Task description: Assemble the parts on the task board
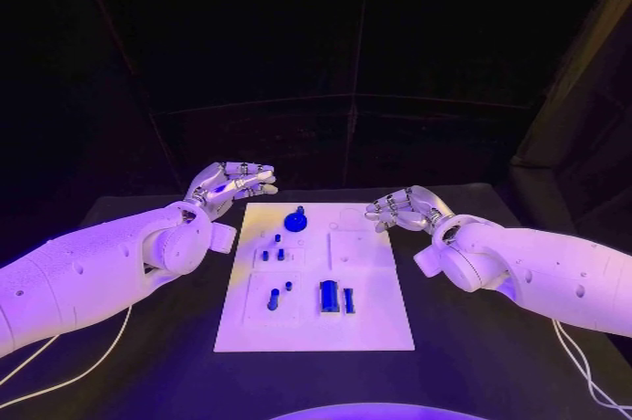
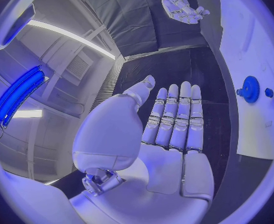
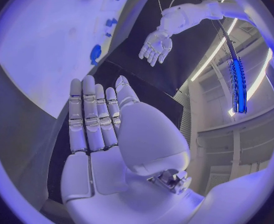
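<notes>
Both robot hands hung empty over the black desk when I checked, one at each far corner of the task board. From the head view, the left robot hand sat just off the board's far left corner, fingers loosely bent and apart, nothing between them. The left wrist view showed that same hand flat, fingers straight and side by side, thumb out. The right robot hand hovered at the board's far right edge, fingers bent but holding nothing; in its own wrist view the palm lay open, fingers straight.

I had bare desk along both long sides of the board and along its near edge — the arms crossed the side strips only toward the far end.

On the board, the parts kept to the left and middle. A round blue gear-like part stood near the far edge, between the two hands. Nearer me sat a cluster of small blue pegs, then one small dot of a part. A peg-shaped part lay by the left side, and two upright blue blocks stood just beside each other — I couldn't tell whether they were seated in recesses. Pale shallow recesses marked the right half.
</notes>
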